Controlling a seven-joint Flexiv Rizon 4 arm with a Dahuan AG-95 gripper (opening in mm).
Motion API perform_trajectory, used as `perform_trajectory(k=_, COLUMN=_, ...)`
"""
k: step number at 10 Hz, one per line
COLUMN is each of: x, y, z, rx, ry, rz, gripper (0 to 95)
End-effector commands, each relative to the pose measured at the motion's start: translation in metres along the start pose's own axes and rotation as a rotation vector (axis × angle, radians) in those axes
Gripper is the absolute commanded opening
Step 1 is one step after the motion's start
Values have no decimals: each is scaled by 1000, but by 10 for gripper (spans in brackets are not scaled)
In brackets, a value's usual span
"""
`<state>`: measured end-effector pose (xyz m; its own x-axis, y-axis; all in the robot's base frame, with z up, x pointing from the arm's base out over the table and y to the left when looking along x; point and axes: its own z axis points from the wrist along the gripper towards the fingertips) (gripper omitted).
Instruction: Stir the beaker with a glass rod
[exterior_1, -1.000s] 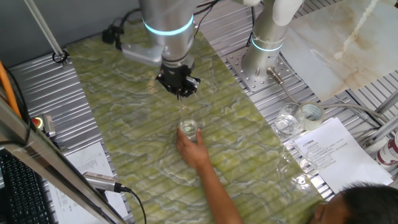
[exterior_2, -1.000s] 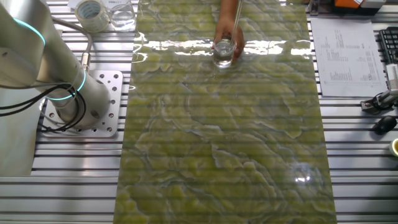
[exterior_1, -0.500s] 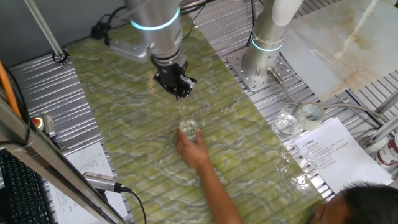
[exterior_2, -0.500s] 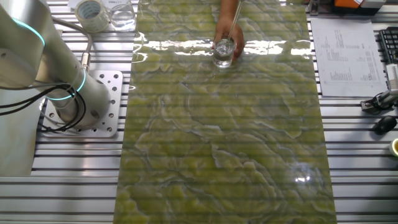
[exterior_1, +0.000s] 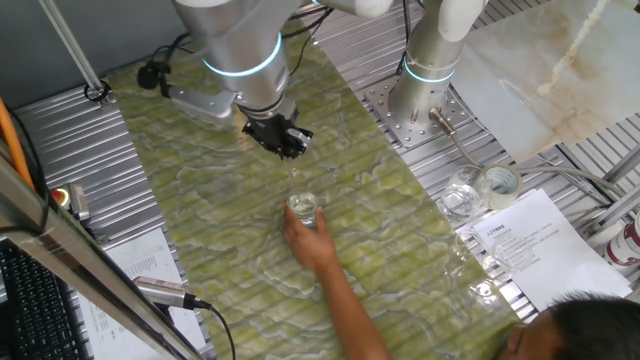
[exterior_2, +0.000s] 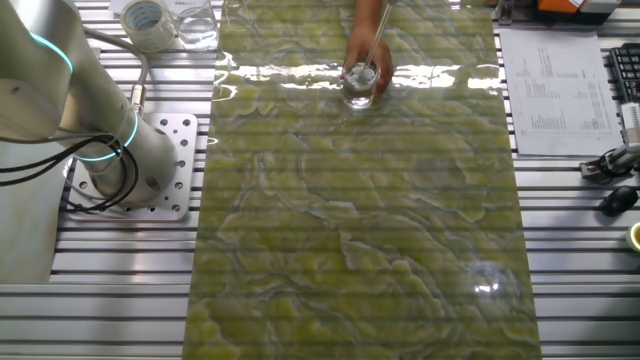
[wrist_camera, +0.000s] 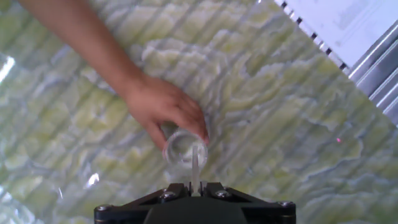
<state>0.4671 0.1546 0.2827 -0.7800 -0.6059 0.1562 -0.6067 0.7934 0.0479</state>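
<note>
Stirring is the step we judge to be in hand: our tool (exterior_1: 289, 146) is clamped on the upper end of the glass rod (wrist_camera: 195, 163), and the rod slants down from it so that its lower end sits inside the beaker (exterior_1: 303, 208). In the hand view the rod runs from between the closed fingers straight to the mouth of the beaker (wrist_camera: 184, 149), and its tip seems to be within the rim, though the glass is too faint for us to say whether it touches wall or bottom.

The beaker stands on the green marbled counter (exterior_1: 200, 230), toward the middle of its width and nearer the edge where the person sits. A person's hand (exterior_1: 305, 240) wraps around its near side and steadies it; the other fixed view shows the same hand (exterior_2: 368, 52) cupped behind the beaker (exterior_2: 360, 85) close to that edge.

For the next move we think the tool needs a small circling path that keeps the rod's tip inside the rim. A wide swing could press the rod against the glass wall, tip the beaker or bump the fingers holding it, so we would keep it gentle.
</note>
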Motion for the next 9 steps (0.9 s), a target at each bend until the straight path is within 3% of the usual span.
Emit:
perform_trajectory(k=1, x=1, y=0, z=1, rx=-16, ry=-72, rz=2, gripper=0)
perform_trajectory(k=2, x=-1, y=1, z=-2, rx=-34, ry=-101, rz=13, gripper=0)
perform_trajectory(k=3, x=-1, y=1, z=-2, rx=-34, ry=-101, rz=13, gripper=0)
perform_trajectory(k=5, x=-2, y=1, z=-1, rx=-68, ry=-39, rz=14, gripper=0)
perform_trajectory(k=7, x=-1, y=-1, z=1, rx=-63, ry=-9, rz=7, gripper=0)
perform_trajectory(k=9, x=-1, y=-1, z=2, rx=-61, ry=-13, rz=25, gripper=0)
